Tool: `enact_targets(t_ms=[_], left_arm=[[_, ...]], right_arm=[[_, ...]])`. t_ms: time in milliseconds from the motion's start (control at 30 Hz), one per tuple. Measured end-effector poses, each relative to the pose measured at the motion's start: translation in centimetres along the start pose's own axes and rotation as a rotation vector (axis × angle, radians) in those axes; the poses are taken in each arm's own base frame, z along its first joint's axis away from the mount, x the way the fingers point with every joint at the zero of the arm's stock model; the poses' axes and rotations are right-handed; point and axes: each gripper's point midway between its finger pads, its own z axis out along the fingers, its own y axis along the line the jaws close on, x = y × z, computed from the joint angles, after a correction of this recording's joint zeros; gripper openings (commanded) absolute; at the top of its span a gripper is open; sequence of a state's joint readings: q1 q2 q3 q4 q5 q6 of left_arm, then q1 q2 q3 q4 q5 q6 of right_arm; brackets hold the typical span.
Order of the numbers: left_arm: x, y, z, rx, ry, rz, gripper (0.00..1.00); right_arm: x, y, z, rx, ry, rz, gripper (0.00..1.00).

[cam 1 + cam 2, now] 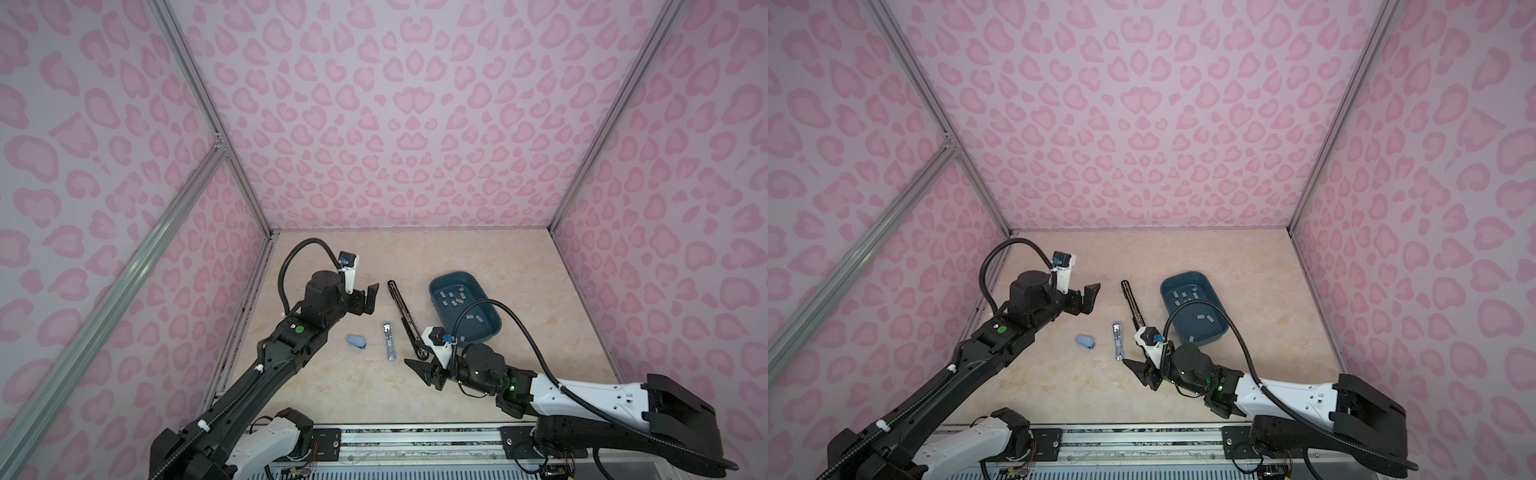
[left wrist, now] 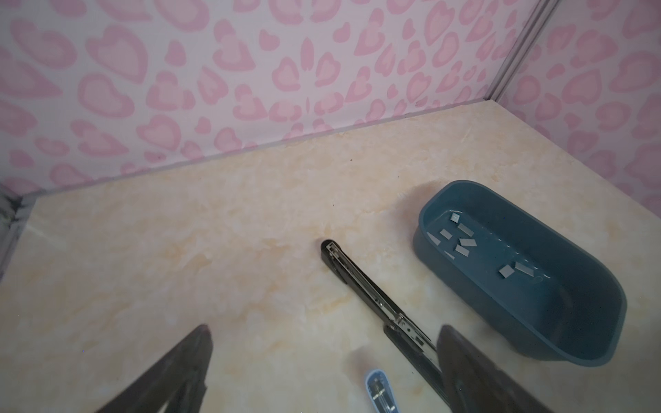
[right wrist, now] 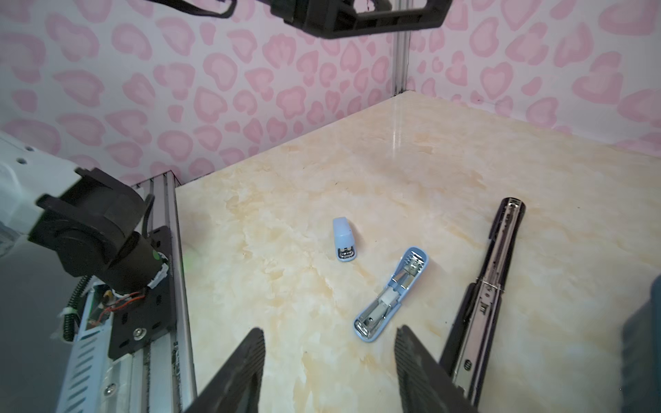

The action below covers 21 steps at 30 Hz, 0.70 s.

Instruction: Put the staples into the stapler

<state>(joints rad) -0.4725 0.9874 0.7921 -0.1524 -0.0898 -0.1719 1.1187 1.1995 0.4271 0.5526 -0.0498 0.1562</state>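
Several grey staples (image 1: pixel 453 297) (image 2: pixel 461 241) lie loose inside a teal bin (image 1: pixel 486 332) at the right. A small light-blue stapler (image 1: pixel 389 340) (image 3: pixel 391 295) lies folded open flat mid-table, its metal magazine facing up. A second light-blue stapler (image 1: pixel 356 341) (image 3: pixel 344 239) lies closed to its left. A long black stapler (image 1: pixel 404 316) (image 2: pixel 372 300) lies opened out between the blue one and the bin. My left gripper (image 1: pixel 371 297) (image 2: pixel 325 330) hovers open and empty behind the blue staplers. My right gripper (image 1: pixel 417 371) (image 3: pixel 329 330) is open and empty just in front of the flat stapler.
Pink patterned walls enclose the marble-look table (image 1: pixel 519 266) on three sides. An aluminium rail (image 1: pixel 415 440) with the arm bases runs along the front edge. The right arm's cable (image 1: pixel 519 324) arcs over the bin's near end.
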Motion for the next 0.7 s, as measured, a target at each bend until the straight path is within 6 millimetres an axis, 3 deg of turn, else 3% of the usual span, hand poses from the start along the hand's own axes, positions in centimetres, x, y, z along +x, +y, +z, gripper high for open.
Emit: enact_targets(t_ms=[133,267,400,567,700], left_arm=[[2.6,3.2,-2.8,-0.137,-0.044,-0.202,0.96],[5.5,6.7,-5.8,-0.27,-0.148,-0.344,0.97],[4.4,8.5,-8.0,-0.349,-0.251,-0.384,0.98],[5.4,9.1,-7.4,-0.391,-0.227,-0.385,0.96],[6.3,9.0,-6.7,-0.397,-0.175,-0.366,0.97]], right_arm=[[2.0,0.4,4.4,0.017,0.093,-0.035,0.61],[2.1,0.7,8.3,0.025,0.126,-0.044,0.63],[2.4,0.8,11.6,0.039,0.166,-0.045,0.63],[2.2,0.9,15.0,0.063,0.191,-0.045,0.64],[3.5,0.6,17.1,0.086,0.247,-0.064,0.62]])
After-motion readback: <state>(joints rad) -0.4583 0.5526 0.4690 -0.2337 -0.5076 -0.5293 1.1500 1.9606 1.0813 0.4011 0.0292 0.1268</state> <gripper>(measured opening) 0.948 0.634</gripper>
